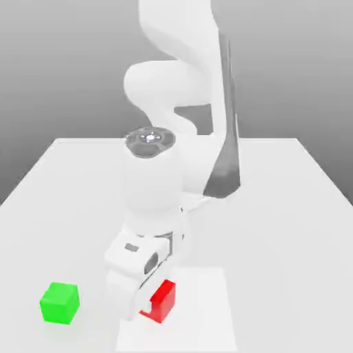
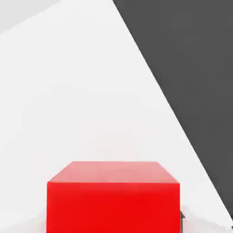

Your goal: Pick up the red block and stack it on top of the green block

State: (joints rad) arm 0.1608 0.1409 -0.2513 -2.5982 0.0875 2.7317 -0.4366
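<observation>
The red block rests on the white table near its front edge, half hidden behind my white hand. My gripper is lowered around it and shut on its sides. In the hand view the red block sits very close, with a dark fingertip pressed against one side face. The green block stands alone on the table toward the exterior view's left of the red one, about a hand's width away and untouched.
The white table stretches back behind the arm and out to the exterior view's right. The arm's base rises at the table's far middle. A dark floor lies beyond the table's edge in the hand view.
</observation>
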